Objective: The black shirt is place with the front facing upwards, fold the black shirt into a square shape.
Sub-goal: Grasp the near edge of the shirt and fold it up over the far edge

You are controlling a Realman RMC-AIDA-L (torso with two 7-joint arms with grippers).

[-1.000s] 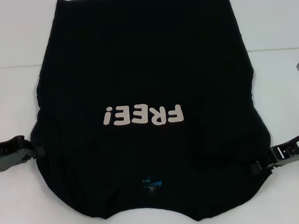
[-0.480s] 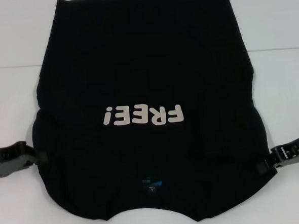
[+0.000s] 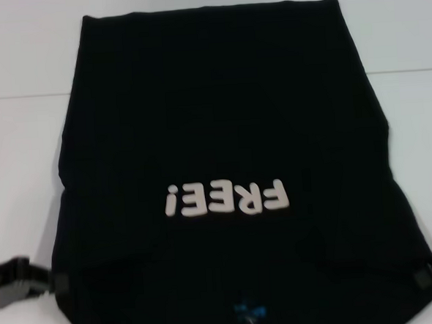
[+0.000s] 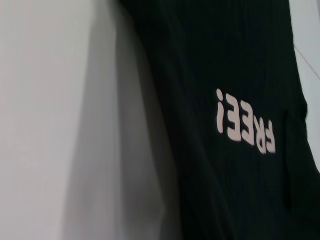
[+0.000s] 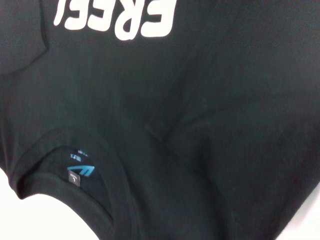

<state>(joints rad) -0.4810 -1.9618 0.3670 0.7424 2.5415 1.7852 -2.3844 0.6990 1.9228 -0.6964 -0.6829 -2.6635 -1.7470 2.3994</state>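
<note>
The black shirt (image 3: 213,118) lies front up on the white table, sleeves folded in, its pale "FREE!" lettering (image 3: 226,199) upside down to me and its blue neck label (image 3: 247,310) at the near edge. My left gripper (image 3: 58,280) grips the shirt's near left edge. My right gripper (image 3: 427,275) grips its near right edge. Both hold the near end raised towards me. The left wrist view shows the shirt (image 4: 225,60) and its shadow on the table. The right wrist view shows the collar and label (image 5: 80,170).
The white table (image 3: 18,159) shows bare on both sides of the shirt and beyond it. A pale seam or edge (image 3: 21,97) runs across the table at the far end.
Both grippers have moved nearer to me and lower in the view, with the shirt's near end. The lettering and label now look larger and lower. The shirt's sides have pulled straighter.
</note>
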